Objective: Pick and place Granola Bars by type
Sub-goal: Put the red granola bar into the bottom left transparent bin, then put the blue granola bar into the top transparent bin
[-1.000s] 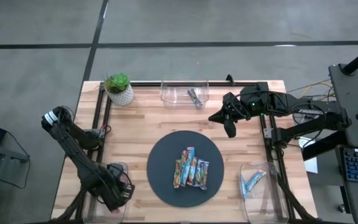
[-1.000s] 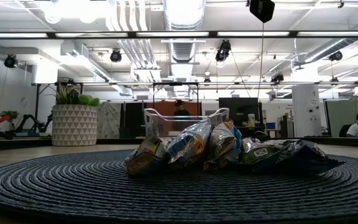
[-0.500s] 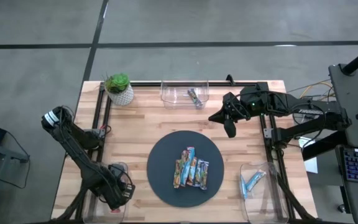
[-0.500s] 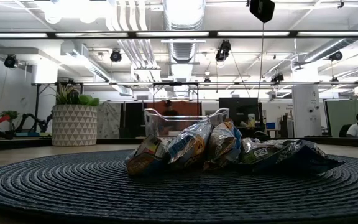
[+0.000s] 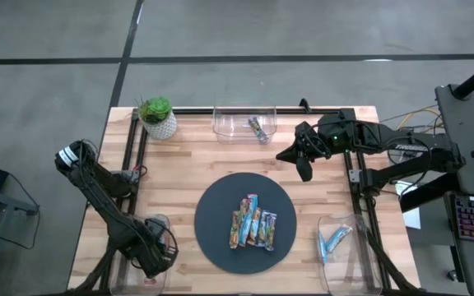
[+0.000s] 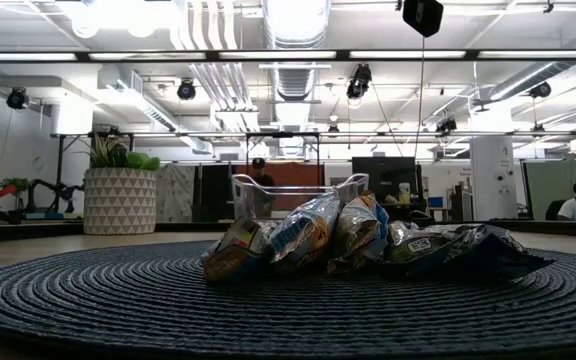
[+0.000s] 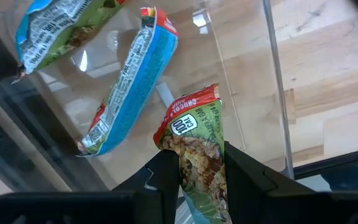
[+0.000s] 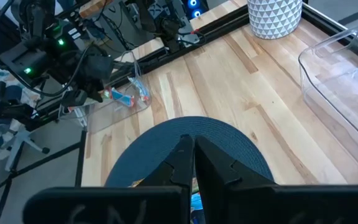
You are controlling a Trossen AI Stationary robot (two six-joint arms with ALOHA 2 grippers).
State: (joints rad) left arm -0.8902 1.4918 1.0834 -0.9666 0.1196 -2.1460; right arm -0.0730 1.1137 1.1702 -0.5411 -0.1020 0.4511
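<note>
The green bar (image 7: pixel 201 155) is pinched between the two fingers of the left gripper (image 7: pixel 194 177), which hangs inside the clear bin (image 5: pixel 151 247) at the front left corner of the desk (image 5: pixel 179 164). Two bars (image 7: pixel 129 93) with blue and green wrappers already lie on the bin floor just beyond it. To finish this step well, I judge the gripper should let go only once the bar is low and clear of the bin wall, so the wrapper drops flat beside the others and does not catch on the rim; then the arm should lift straight up before swinging away.

The pile of bars (image 5: pixel 253 222) waits in the middle of the round dark mat (image 5: pixel 220 205) at the centre of the desk. One bar (image 5: pixel 257 127) lies in the bin at the back edge, and blue bars (image 5: pixel 334 238) lie in the bin at the front right corner.

The right gripper (image 5: pixel 305 168) hovers near the back right of the desk, fingers pressed together and holding nothing. A potted plant (image 5: pixel 157 117) stands at the back left corner.
</note>
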